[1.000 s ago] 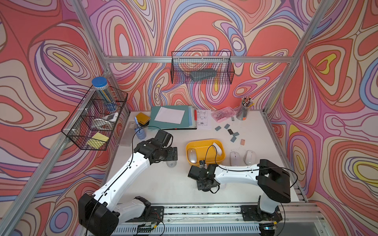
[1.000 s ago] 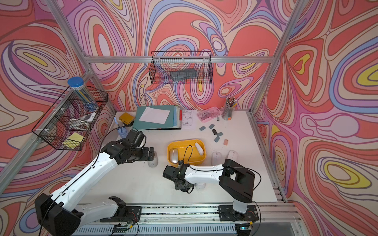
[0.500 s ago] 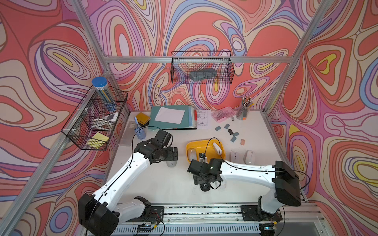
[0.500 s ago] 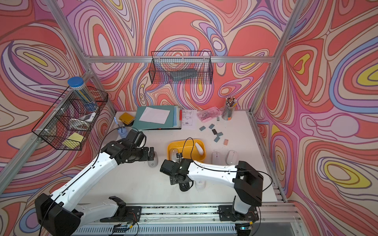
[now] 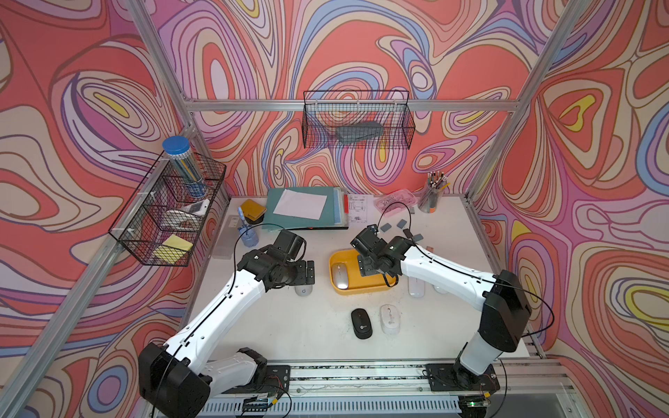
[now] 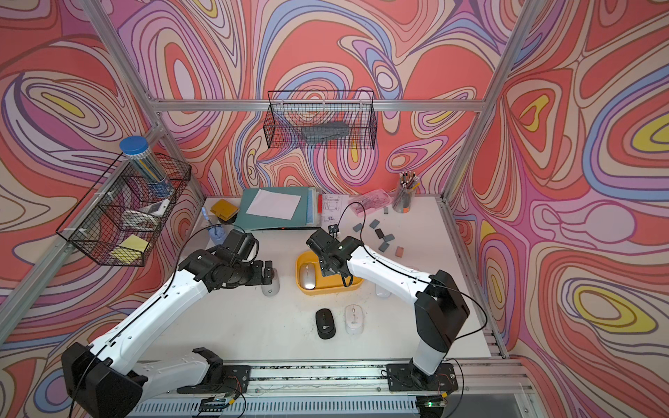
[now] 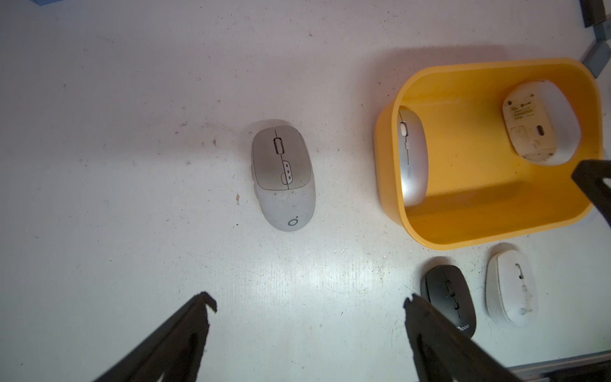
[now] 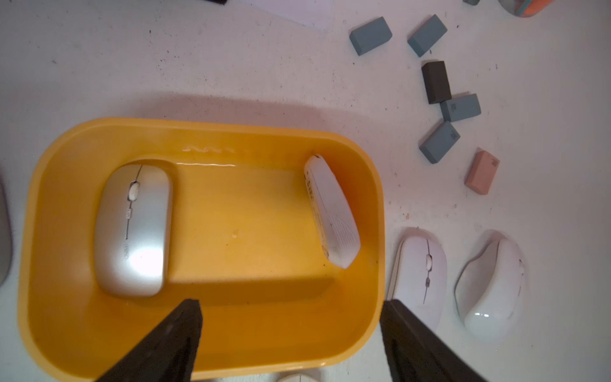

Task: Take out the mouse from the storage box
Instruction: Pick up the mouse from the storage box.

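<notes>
The yellow storage box [image 5: 362,287] [image 6: 327,289] sits mid-table. A silver mouse [image 5: 340,277] [image 8: 132,228] lies flat at one end of it. At the other end a white mouse [image 8: 332,211] [image 7: 539,122] leans on its side against the wall. My right gripper [image 5: 367,267] [image 8: 291,304] hangs open over the box with nothing between its fingers, and it covers the white mouse in both top views. To the left of the box my left gripper [image 5: 309,271] [image 7: 308,297] is open and empty above a grey mouse [image 5: 303,289] [image 7: 282,178] lying on the table.
A black mouse [image 5: 361,323] and a white one [image 5: 389,319] lie in front of the box. Two white mice [image 8: 418,277] [image 8: 492,291] lie just right of it. Several erasers [image 8: 439,142], a pencil cup [image 5: 432,197] and a folder [image 5: 304,213] sit behind.
My right gripper has opened and swung from the table in front of the box back over the box. The black mouse now shows where it was. The left arm has not moved.
</notes>
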Controlling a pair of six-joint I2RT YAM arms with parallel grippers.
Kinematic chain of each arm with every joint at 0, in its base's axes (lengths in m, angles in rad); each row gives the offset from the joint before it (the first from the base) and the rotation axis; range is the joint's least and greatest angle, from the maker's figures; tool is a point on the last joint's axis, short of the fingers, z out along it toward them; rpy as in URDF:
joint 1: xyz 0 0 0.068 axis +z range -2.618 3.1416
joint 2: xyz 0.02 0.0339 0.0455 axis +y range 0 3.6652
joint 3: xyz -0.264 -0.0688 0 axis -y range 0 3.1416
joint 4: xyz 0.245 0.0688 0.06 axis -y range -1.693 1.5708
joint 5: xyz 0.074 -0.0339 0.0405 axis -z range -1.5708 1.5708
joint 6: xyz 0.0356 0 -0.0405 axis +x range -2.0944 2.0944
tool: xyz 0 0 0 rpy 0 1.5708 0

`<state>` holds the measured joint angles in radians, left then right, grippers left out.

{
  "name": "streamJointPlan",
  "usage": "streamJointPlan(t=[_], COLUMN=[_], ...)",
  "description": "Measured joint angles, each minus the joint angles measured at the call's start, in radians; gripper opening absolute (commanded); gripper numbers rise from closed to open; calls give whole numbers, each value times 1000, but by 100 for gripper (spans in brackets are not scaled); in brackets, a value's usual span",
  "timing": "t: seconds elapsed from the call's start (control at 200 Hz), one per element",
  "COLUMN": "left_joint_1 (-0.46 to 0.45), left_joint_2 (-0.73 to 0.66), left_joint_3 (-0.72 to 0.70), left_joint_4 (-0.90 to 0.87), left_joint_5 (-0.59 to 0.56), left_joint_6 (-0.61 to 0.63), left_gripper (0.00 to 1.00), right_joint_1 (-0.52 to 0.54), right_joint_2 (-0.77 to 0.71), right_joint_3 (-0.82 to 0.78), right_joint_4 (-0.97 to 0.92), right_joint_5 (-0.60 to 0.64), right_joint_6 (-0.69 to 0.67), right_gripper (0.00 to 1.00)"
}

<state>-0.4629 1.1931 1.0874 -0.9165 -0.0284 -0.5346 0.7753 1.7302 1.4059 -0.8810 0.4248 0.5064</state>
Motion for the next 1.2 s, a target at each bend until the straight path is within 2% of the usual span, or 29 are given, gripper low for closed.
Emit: streamJointPlan(t=[0.356,0.911,1.197], left_joint_1=[0,0,0], left_joint_2=[0,5,6], left_joint_3=[0,0,0], left_joint_4=[0,0,0], left_joint_5=[-1,-1,-3], left_joint_6=[0,0,0], left_gripper=[96,96,96], right_joint_1=[-120,-125,-126], right_joint_2=[151,172,137], right_joint_3=[25,8,-32], right_joint_4=[111,191,210], right_joint_5=[-77,-188,-159], right_joint_6=[-101,-85,-70], right_gripper=[86,82,83])
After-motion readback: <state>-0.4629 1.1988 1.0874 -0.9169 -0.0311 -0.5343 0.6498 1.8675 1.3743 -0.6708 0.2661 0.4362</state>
